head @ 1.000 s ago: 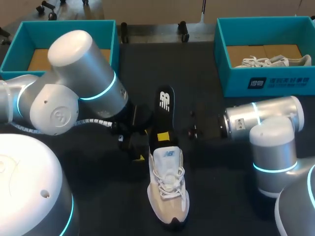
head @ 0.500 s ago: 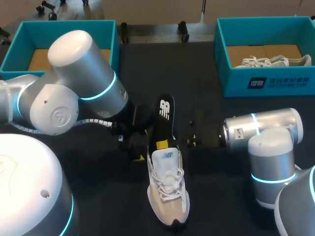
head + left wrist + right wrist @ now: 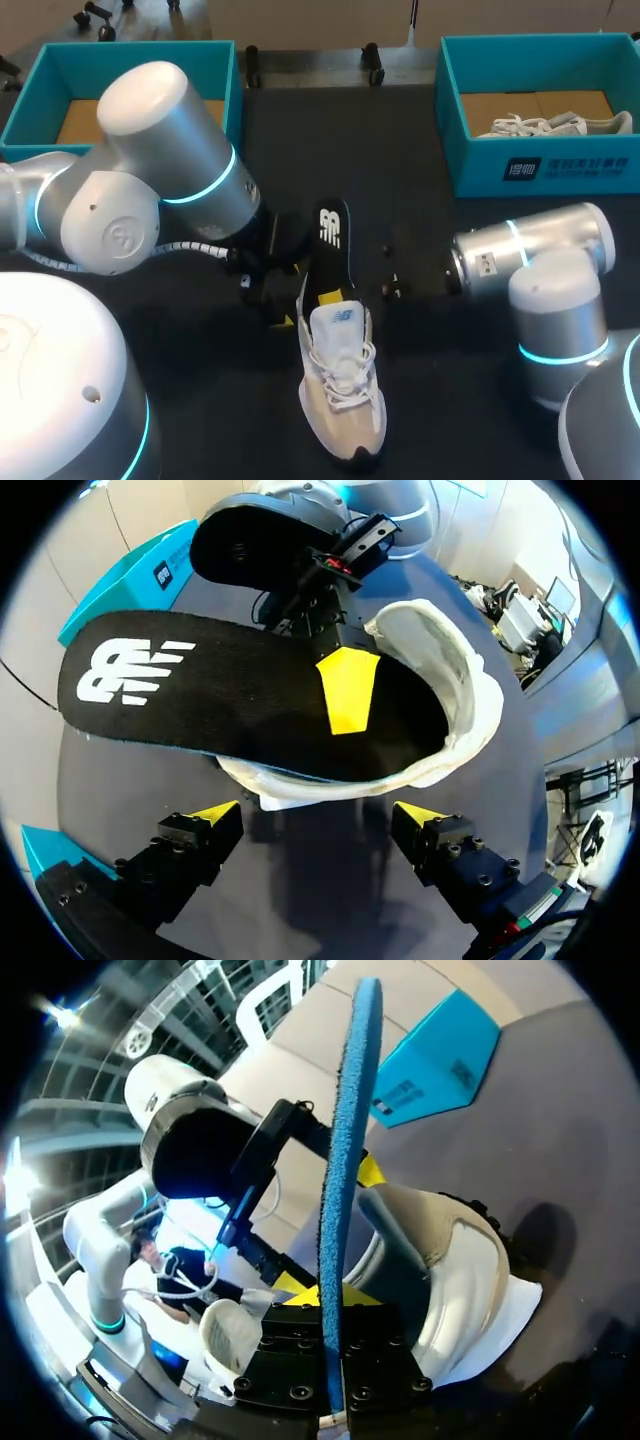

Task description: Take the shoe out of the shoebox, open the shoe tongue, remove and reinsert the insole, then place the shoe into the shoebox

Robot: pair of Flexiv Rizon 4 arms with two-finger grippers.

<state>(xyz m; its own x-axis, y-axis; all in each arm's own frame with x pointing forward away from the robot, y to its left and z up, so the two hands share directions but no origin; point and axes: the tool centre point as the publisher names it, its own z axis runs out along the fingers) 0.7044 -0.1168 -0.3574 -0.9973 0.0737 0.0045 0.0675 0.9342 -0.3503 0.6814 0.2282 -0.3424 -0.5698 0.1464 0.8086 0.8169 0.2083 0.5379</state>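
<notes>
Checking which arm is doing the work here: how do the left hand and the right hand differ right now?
The left hand is open, with nothing between its fingers; the right hand is shut on the black insole. The left hand sits just short of the white shoe, while the right hand holds the insole with one end at the shoe's opening. Both have yellow tips and are close to the shoe.

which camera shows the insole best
The left wrist view: the insole shows its whole black top face and white logo, one end in the shoe. The head view shows it small and partly hidden; the right wrist view shows only its blue edge.
</notes>
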